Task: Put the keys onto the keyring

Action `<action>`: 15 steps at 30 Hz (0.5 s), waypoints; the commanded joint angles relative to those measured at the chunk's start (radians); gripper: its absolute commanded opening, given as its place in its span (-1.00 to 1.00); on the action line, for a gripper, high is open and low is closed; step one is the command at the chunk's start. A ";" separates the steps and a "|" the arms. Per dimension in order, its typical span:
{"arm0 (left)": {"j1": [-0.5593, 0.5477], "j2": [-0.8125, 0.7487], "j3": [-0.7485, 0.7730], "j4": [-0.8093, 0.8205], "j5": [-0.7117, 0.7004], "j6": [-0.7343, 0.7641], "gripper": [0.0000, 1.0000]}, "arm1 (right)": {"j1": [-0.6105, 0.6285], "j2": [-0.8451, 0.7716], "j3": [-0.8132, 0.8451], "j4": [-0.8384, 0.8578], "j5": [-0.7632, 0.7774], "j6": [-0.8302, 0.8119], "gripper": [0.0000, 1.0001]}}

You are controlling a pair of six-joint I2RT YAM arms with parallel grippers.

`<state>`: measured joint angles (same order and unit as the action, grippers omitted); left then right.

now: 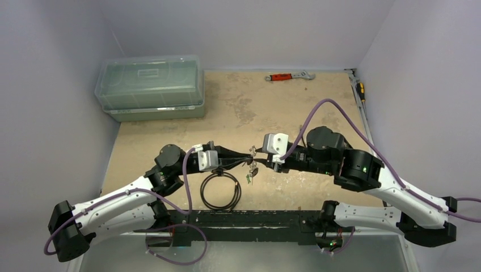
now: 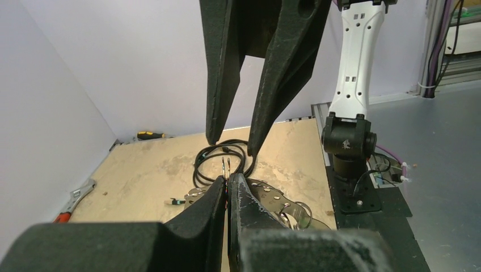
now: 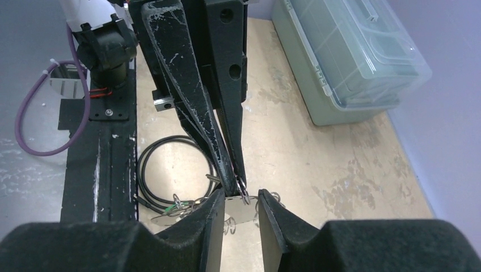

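Both arms meet nose to nose above mid-table. I judge they are raised off the board so the ring hangs free and a key can be worked onto the wire from the opposite side.

Left gripper [image 2: 228, 181]: fingers pinched fully together on thin silvery wire, which I take to be the keyring [image 3: 243, 194]. It acts as the fixed clamp.

Right gripper [image 2: 232, 144]: jaws stand apart, empty and open toward the keyring. A gap shows at the pads, so I judge nothing is clamped yet.

Keys [image 1: 251, 170]: the bunch dangles at 6 o'clock directly under the meeting point, with the green piece [image 3: 169, 213] among them.

Overhead view, taken from the fingertips:
- Black cable coil [image 1: 221, 191] at 7 o'clock, flat on the table [image 1: 317, 107] and apart from the ring.
- Clear storage box [image 1: 150, 88] at 10 o'clock.
- Red-handled wrench [image 1: 289, 76] at 1 o'clock, on the far edge.
- Yellow-and-black screwdriver [image 1: 359, 90] at 2 o'clock.

Writing: nothing readable. The box lid carries a moulded mark that is too small to make out.
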<state>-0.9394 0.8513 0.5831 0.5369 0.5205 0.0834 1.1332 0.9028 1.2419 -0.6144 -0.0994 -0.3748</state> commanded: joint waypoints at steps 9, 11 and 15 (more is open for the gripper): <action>-0.016 -0.012 0.051 0.075 0.075 -0.010 -1.00 | 0.015 0.016 0.021 0.002 0.003 0.008 -0.25; -0.021 -0.016 0.051 0.073 0.074 -0.008 -1.00 | 0.016 0.020 0.019 -0.001 -0.002 0.011 -0.24; -0.025 -0.027 0.051 0.067 0.069 -0.005 -1.00 | 0.017 0.019 0.021 -0.008 -0.016 0.010 -0.24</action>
<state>-0.9546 0.8505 0.5835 0.5358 0.5777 0.0818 1.1446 0.9237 1.2415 -0.6231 -0.0975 -0.3748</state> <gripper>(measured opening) 0.019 0.376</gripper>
